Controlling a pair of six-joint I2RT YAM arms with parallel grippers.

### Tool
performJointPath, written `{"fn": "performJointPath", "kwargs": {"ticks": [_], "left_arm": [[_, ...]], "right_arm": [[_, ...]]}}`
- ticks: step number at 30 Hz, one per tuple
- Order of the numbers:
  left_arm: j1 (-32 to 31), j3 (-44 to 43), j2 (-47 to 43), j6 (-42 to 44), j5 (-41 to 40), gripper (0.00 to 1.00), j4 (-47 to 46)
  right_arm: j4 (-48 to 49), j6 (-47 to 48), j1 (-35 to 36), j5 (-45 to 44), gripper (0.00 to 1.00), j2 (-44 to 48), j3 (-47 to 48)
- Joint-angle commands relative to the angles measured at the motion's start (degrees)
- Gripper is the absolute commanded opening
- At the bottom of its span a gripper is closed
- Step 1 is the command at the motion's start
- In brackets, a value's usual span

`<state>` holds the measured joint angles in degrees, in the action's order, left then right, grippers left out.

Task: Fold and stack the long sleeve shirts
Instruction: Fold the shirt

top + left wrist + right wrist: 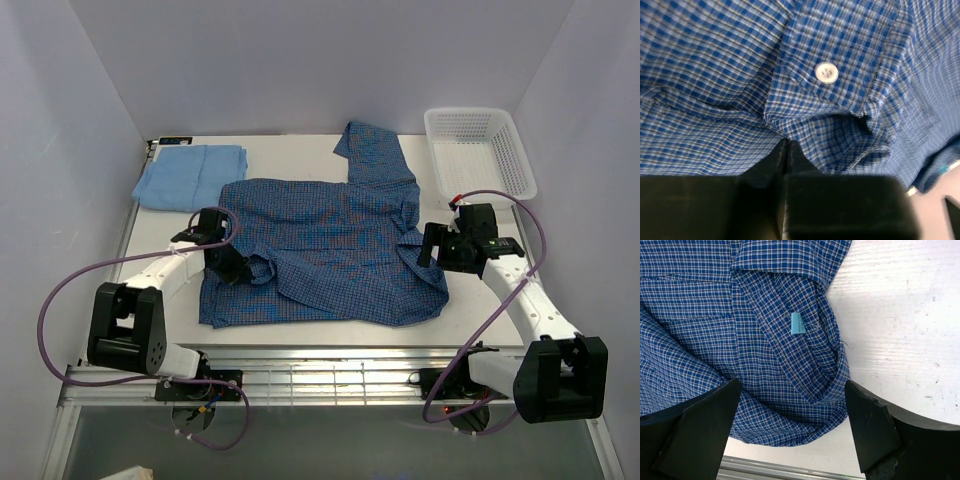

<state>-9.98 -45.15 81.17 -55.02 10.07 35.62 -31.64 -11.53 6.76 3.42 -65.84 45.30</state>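
The dark blue checked shirt (330,240) lies spread on the white table, one sleeve reaching toward the back. My left gripper (243,268) is on its left part, where the cloth is bunched. In the left wrist view the gripper (786,142) is shut, its tips pinching checked cloth just below a cuff with a white button (826,73). My right gripper (432,245) is open at the shirt's right edge. In the right wrist view it (792,385) straddles the collar fold, which carries a light blue label (796,323). The plain light blue shirt (190,177) lies folded at the back left.
A white mesh basket (480,150) stands at the back right. The table's metal front rail (320,375) runs along the near edge. Purple cables loop beside both arms. Bare table (900,315) shows right of the shirt.
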Motion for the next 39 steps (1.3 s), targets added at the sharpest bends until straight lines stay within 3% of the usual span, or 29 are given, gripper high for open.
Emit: {"fn": "performJointPath", "kwargs": {"ticks": [1, 7, 16, 26, 29, 34, 35, 38, 39], "left_arm": [[-0.04, -2.31, -1.71, 0.44, -3.20, 0.00, 0.85], [0.05, -10.65, -5.40, 1.67, -12.16, 0.00, 18.41], [1.36, -20.41, -0.31, 6.68, -22.97, 0.00, 42.94], [2.33, -17.26, 4.70, 10.81, -24.49, 0.00, 42.35], [2.42, -15.33, 4.53, 12.40, -21.59, 0.14, 38.57], [2.33, -12.17, 2.86, 11.96, -22.29, 0.18, 39.27], [2.42, -11.81, 2.86, 12.05, -21.32, 0.22, 39.01], [2.33, -11.63, 3.30, 12.39, -21.49, 0.65, 38.65], [2.42, -11.98, 3.30, 12.57, -22.80, 0.97, 38.74]], "right_arm": [[-0.44, 0.89, 0.18, -2.54, 0.90, 2.12, 1.99], [-0.09, 0.98, 0.18, -2.28, 0.90, 1.95, 1.46], [0.26, 0.98, 0.18, -1.84, 0.90, 0.98, 0.85], [0.26, 0.98, 0.27, -1.84, 0.90, -0.07, 1.20], [-0.09, 1.33, 0.53, -1.57, 0.90, -0.16, 1.37], [-2.46, 1.34, 2.72, -3.24, 0.90, -0.43, 2.16], [-3.94, 0.55, 2.90, -5.16, 0.90, -0.51, 2.16], [-7.64, -3.67, 2.99, -7.72, 0.90, -0.69, 1.46], [-10.43, -4.02, 2.90, -9.12, 0.90, -1.04, 1.20]]}}
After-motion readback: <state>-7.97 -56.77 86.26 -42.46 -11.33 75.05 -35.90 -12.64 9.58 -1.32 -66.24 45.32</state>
